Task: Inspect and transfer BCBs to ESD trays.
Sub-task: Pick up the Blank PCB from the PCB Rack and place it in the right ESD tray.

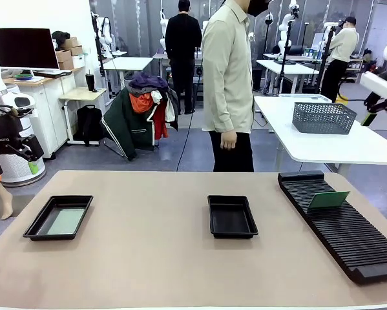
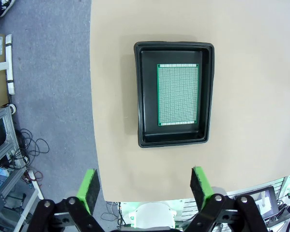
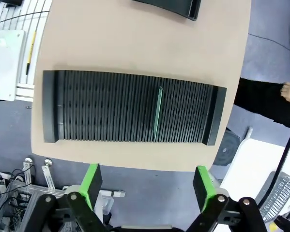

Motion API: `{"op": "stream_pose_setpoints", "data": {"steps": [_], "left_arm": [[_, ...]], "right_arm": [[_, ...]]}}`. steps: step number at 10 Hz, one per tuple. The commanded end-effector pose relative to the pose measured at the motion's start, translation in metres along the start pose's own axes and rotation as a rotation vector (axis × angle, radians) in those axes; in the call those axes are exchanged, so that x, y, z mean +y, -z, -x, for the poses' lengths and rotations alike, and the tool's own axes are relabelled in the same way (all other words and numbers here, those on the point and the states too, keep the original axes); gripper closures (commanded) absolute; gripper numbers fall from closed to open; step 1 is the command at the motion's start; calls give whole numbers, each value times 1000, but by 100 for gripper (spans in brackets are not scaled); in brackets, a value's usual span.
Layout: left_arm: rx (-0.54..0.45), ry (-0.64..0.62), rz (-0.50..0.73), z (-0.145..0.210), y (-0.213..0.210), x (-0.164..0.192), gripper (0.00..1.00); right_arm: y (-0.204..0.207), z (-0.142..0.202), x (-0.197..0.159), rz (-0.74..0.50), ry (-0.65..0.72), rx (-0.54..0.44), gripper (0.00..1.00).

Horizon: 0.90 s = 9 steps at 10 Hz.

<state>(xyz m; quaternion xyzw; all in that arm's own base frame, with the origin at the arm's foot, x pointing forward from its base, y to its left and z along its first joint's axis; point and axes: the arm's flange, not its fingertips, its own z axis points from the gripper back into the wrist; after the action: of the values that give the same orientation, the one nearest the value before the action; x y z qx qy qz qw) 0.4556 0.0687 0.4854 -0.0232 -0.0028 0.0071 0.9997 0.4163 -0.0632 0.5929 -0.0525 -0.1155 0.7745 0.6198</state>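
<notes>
One ESD tray (image 1: 37, 227) lies at the table's left with a pale green BCB (image 1: 65, 221) flat on its floor. From the left wrist view, the same tray (image 2: 142, 96) holds that BCB (image 2: 177, 94), grid side up. A second ESD tray (image 1: 232, 217) sits near the middle with nothing in it. Another BCB (image 1: 329, 199) stands upright in a slot and appears edge-on as a thin BCB (image 3: 158, 113). My left gripper (image 1: 13, 166) (image 2: 145, 188) hangs open high off the table's left edge. My right gripper (image 1: 380, 129) (image 3: 147, 186) is open, high beyond the right edge.
A long black slotted rack (image 1: 345, 226) (image 3: 111, 107) lies along the table's right side. A person (image 1: 229, 77) stands at the far edge, their hand (image 1: 229, 139) hanging down. A grey mesh basket (image 1: 324, 117) rests on a white table behind.
</notes>
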Motion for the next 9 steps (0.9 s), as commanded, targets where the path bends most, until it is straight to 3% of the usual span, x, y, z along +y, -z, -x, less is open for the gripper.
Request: {"op": "stream_pose_setpoints", "data": {"steps": [1, 9], "left_arm": [[-10, -3, 5, 0, 2, 0, 0], [-10, -3, 5, 0, 2, 0, 0]], "right_arm": [[34, 9, -2, 22, -11, 18, 0], [149, 13, -17, 7, 13, 33, 0]]}}
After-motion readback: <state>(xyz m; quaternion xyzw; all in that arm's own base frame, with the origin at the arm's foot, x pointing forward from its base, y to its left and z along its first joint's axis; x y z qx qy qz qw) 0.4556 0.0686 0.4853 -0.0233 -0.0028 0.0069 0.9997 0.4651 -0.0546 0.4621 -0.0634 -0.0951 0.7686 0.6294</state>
